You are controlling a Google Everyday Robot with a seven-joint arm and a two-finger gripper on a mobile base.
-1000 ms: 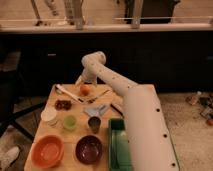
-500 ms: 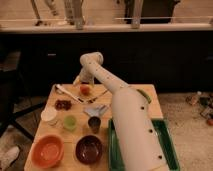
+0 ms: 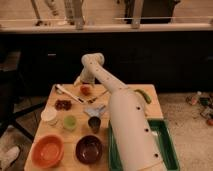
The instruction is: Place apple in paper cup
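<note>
the tool (image 3: 83,81), fingers apart, hangs just above the apple (image 3: 86,90).

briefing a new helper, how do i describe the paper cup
On the table, away from the gripper above the apple, find the orange bowl at the front left. Just behind it stands the paper cup: white, unlike the green cup beside it.

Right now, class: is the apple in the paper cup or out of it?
Out. The apple sits on the table by the gripper; the paper cup stands apart near the left edge.
</note>
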